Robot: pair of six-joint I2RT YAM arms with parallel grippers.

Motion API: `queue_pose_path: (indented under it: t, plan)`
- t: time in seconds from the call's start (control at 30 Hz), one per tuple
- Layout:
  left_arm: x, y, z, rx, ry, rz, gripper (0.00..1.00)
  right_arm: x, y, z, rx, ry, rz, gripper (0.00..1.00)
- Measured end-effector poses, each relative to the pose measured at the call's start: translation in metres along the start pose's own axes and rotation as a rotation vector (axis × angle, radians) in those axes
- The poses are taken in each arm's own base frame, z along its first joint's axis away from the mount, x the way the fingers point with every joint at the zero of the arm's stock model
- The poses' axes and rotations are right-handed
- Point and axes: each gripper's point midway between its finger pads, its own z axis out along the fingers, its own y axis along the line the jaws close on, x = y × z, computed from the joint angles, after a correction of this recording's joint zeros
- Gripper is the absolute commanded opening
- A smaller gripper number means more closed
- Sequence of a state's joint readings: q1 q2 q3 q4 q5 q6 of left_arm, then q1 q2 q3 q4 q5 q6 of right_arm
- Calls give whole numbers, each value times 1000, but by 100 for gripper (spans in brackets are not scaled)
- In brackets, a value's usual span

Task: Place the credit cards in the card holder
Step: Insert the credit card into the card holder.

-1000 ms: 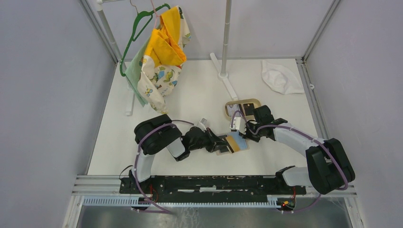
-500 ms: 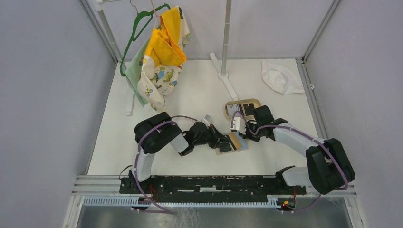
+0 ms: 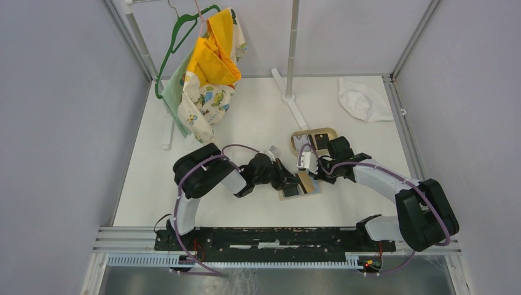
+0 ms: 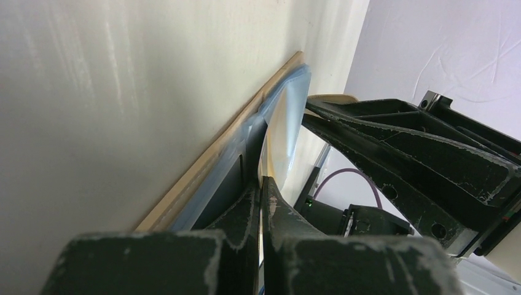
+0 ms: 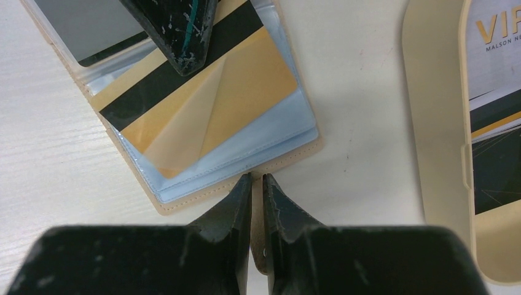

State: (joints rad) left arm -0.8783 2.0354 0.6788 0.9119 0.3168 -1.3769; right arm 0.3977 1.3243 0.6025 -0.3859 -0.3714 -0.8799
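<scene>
Quick update on the card job. Compared with a second back in the overhead view, the left arm shifts its wrist slightly in toward the card holder (image 5: 273, 132). The gold card (image 5: 203, 104) sits a bit further across it, with less of the blue sleeve showing on its right side. The right arm hasn't budged.

The left end effector (image 4: 261, 184) is pressed together, and from its own camera we think it's pinching the edge of the gold card. Its tip lies over the card's black stripe. The right end effector (image 5: 257, 179) is nearly closed on the tan tab at the holder's edge, pinning the holder flat on the table (image 5: 362, 74).

The holder lies open between the two arms, just on the near side of the tan tray (image 5: 430, 123). One corner of the gold card is already under the clear plastic, but most of it is still on top of the sleeve.

So we'd call this mid-insertion. The card is going in, but it's angled against the pocket, and we reckon it needs squaring up before it slides home. At least one more card (image 5: 494, 110) waits in the tray, so the task is nowhere near done.

The likely snag is the corner catching and buckling the sleeve.
</scene>
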Motion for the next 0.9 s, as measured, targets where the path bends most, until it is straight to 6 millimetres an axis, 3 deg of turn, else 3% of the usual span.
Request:
queue_pose_path:
  t: [0.27, 0.47, 0.67, 0.9]
  plan:
    - [1, -2, 5, -16, 32, 35, 2, 0, 0, 0, 1, 2, -2, 17]
    - [0, -4, 8, -27, 44, 59, 8, 1, 0, 0, 4, 8, -1, 18]
    - [0, -5, 12, -21, 61, 65, 12, 1, -2, -2, 15, 13, -1, 28]
    - [0, -5, 11, -19, 61, 82, 14, -17, -11, -18, 79, -53, -27, 30]
